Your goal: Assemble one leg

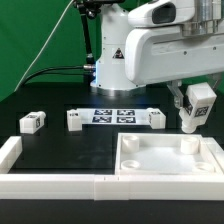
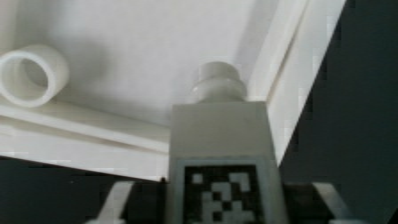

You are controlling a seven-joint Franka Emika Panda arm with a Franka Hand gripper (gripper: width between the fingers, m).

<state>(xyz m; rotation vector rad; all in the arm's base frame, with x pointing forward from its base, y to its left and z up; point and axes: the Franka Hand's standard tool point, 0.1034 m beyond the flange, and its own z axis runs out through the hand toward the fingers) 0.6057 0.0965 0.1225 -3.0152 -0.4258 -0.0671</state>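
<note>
Above the tray's [image 1: 165, 172] far corner, near the desk edge at the exterior view's right, your fingers [image 2: 125, 203] are clenched on the leg [image 1: 194, 112], holding it clear of the desk. Expect light, rigid, rather slippery plastic; grip its flat sides, leaving the peg free. Its only labels are black-and-white square markers [image 2: 222, 192], no readable writing.

This is a robotics lab bench. On a black tabletop [image 1: 60, 150] lies the marker board [image 1: 113, 114], printed with square black-and-white tags. A loose leg [image 1: 32, 122] to the exterior view's left of the marker board bears a tag too. Just behind the marker board stands a white robot arm base [image 1: 112, 55], with black cables [image 1: 50, 71] beside it. Farther behind hangs a green backdrop [image 1: 30, 40]. In front of the marker board a white rail [image 1: 50, 186] edges the table.
</note>
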